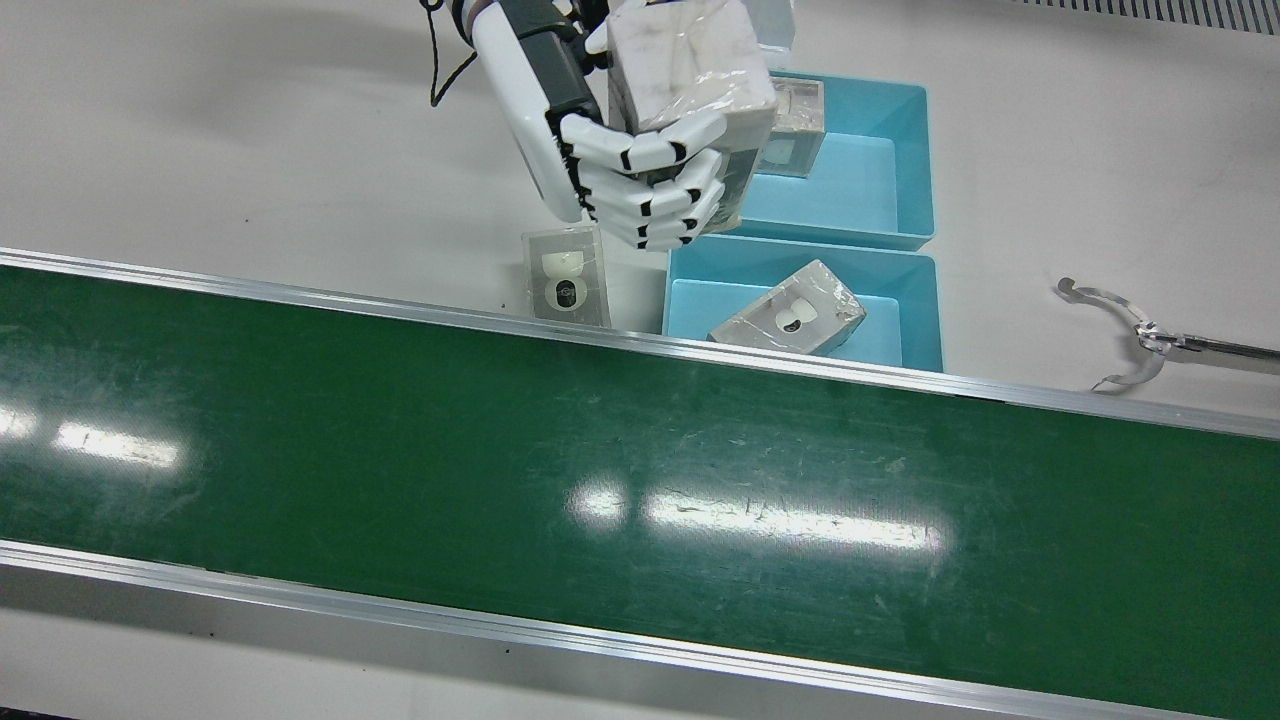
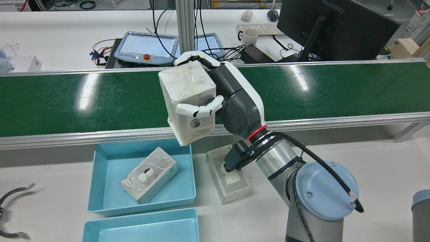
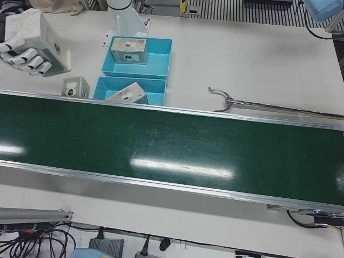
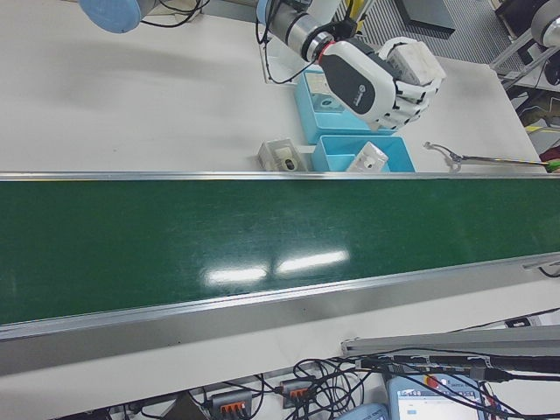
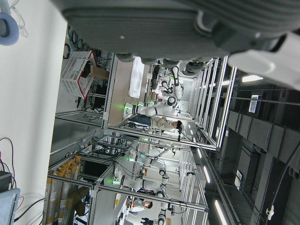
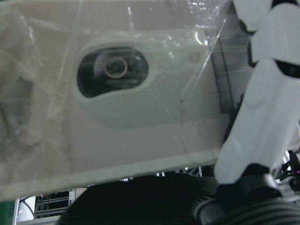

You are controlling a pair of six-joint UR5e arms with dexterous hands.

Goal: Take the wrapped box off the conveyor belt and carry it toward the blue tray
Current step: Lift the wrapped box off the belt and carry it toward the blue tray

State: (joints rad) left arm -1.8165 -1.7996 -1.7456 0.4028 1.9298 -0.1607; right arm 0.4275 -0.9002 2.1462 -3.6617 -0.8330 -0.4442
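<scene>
My right hand [image 1: 640, 190] is shut on the wrapped box [image 1: 690, 70], a pale carton in clear film, with fingers across its front face. It holds the box in the air off the green conveyor belt [image 1: 600, 480], above the table by the edge of the blue trays [image 1: 880, 330]. The hand [image 2: 235, 104] and box [image 2: 186, 90] also show in the rear view, above the belt's near rail. The right hand view shows the box face [image 6: 117, 93] close up. The left hand view shows mostly the lab beyond, with a dark part of my left hand [image 5: 187, 18] across the top.
Two blue trays sit side by side [image 2: 111, 168] [image 2: 141, 228], and each holds a wrapped box [image 1: 790, 310] [image 1: 795, 125]. Another wrapped box [image 1: 567, 275] lies on the table beside the trays, below my hand. A metal hook tool [image 1: 1130, 335] lies beyond the trays.
</scene>
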